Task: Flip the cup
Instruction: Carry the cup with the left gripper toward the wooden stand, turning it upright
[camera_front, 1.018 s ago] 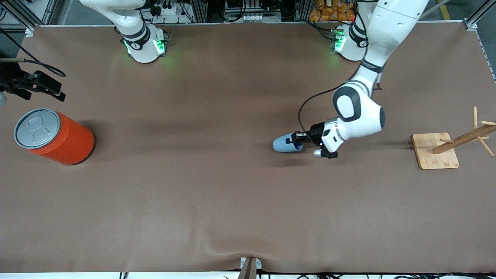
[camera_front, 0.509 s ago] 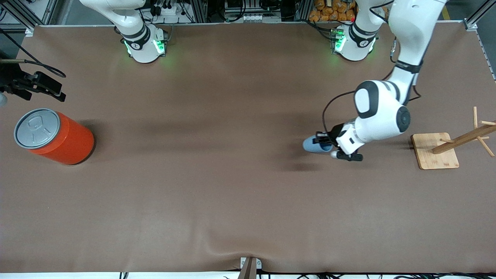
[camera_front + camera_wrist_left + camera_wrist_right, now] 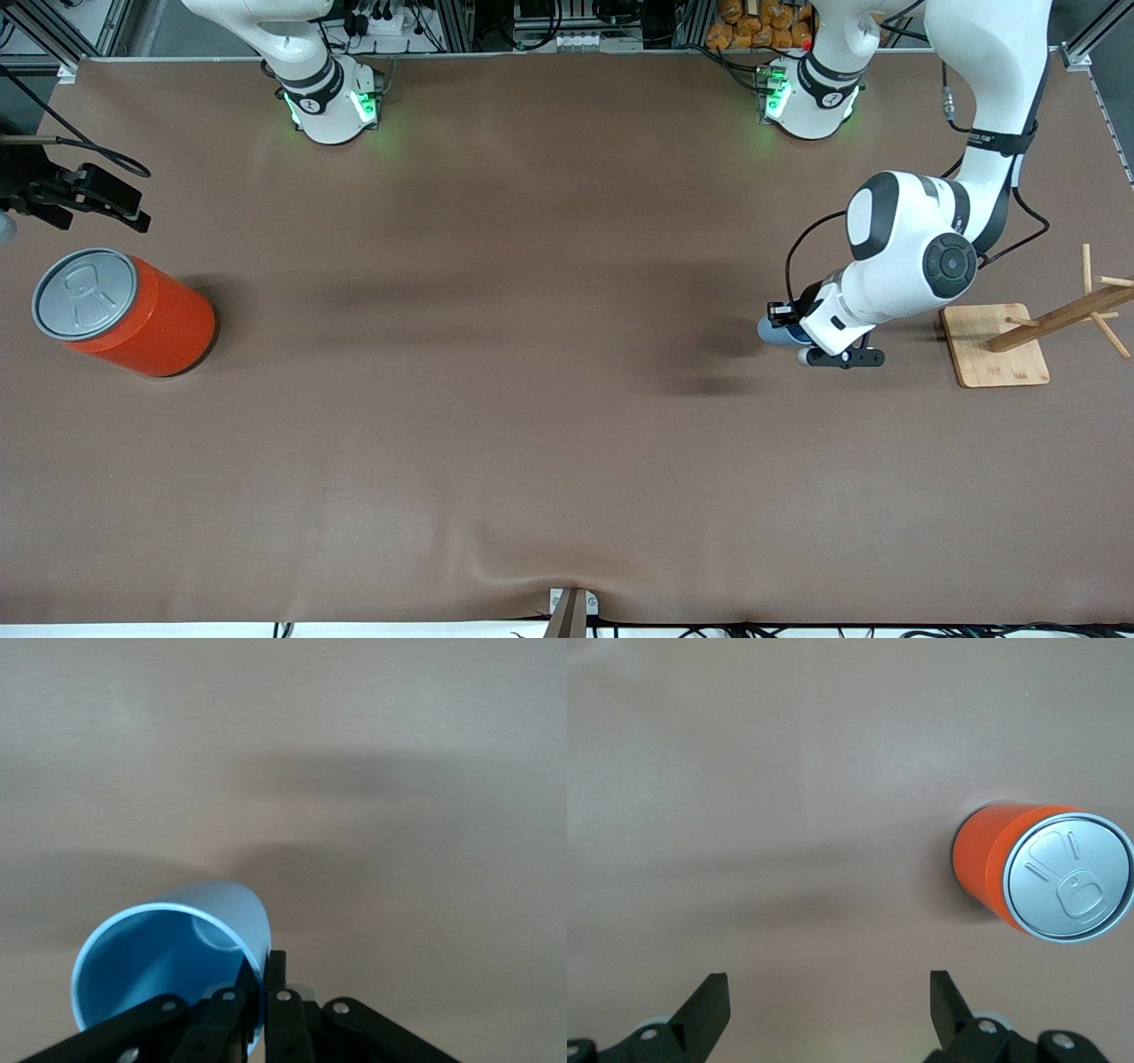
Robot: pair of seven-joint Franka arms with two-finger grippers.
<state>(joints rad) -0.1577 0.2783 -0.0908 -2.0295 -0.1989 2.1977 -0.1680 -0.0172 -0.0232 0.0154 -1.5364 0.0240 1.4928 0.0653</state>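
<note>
Light-blue cup (image 3: pixel 168 961), rim clamped in the left gripper (image 3: pixel 263 979), has travelled toward the wooden rack (image 3: pixel 1028 332); right gripper (image 3: pixel 828 1010) waits, fingers apart.

The left hand (image 3: pixel 784 321) hangs over the counter (image 3: pixel 532 425) toward the left arm's end, clamped on the rim of the cup (image 3: pixel 771 331), which is held tilted above the surface, just beside a wooden stand (image 3: pixel 994 346). A large can (image 3: pixel 124 312) stands upright at the right arm's end, well apart from the cup. Over that end waits the right hand (image 3: pixel 824 1010), fingers spread.
</note>
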